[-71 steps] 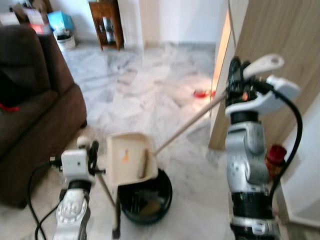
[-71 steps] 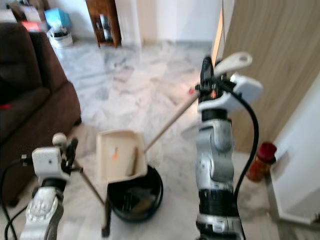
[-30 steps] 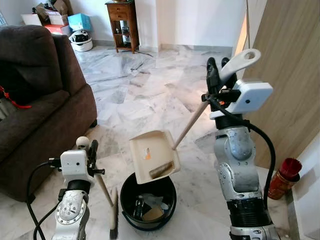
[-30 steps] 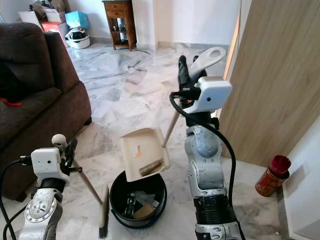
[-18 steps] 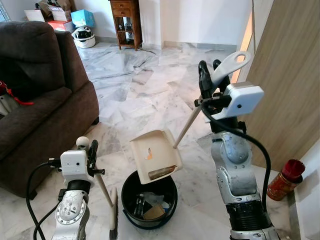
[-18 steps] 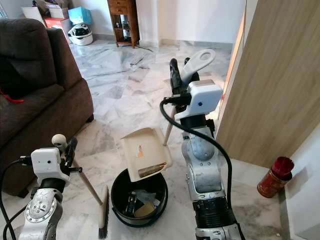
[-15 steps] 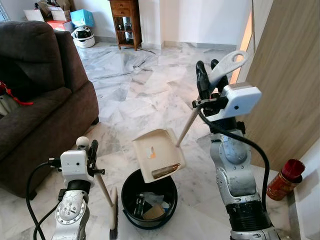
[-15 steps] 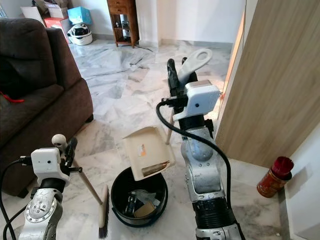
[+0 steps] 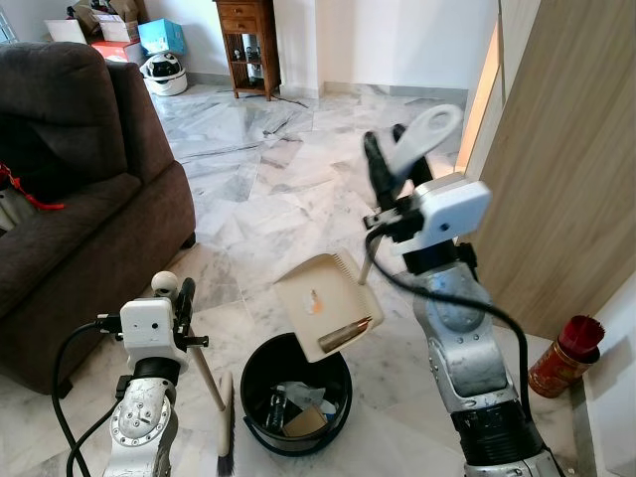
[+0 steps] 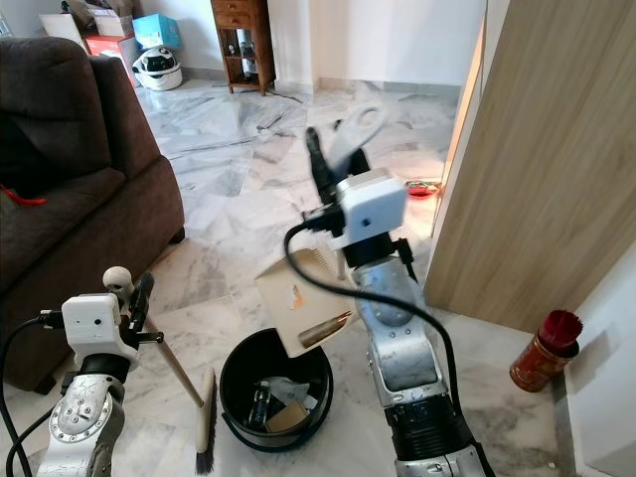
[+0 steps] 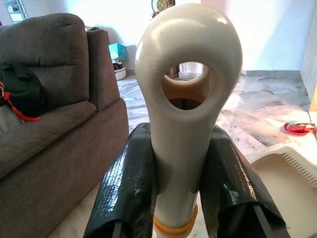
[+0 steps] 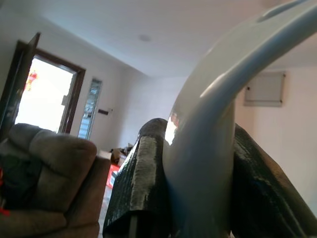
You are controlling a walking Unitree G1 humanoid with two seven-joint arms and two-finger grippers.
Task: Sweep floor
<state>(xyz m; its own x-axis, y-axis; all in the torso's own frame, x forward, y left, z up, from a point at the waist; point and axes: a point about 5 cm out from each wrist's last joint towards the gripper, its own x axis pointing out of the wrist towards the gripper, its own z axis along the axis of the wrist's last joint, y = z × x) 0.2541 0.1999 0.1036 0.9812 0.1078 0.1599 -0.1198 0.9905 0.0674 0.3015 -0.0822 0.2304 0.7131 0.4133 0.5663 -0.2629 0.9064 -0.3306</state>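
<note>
A brown sofa (image 9: 70,189) stands on the left. The black bin (image 9: 295,393) sits on the marble floor (image 9: 268,189). The right gripper (image 9: 383,169) clasps the dustpan (image 9: 323,303), tilted above the bin. The left gripper (image 11: 181,163) clamps the broom (image 9: 221,422) handle.

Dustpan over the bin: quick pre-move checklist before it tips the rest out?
1. Right gripper shut on the dustpan handle: ok.
2. Dustpan tilted, low lip above the black bin: ok.
3. Brown debris sits at the pan's low lip, not yet dropped: not ok, keep tipping.
4. Whether it falls inside the rim: cannot tell, the lip is near the rim's far edge.
5. Left gripper shut on the broom handle; broom head beside the bin: ok.
6. Sofa stands apart from both arms: ok.
</note>
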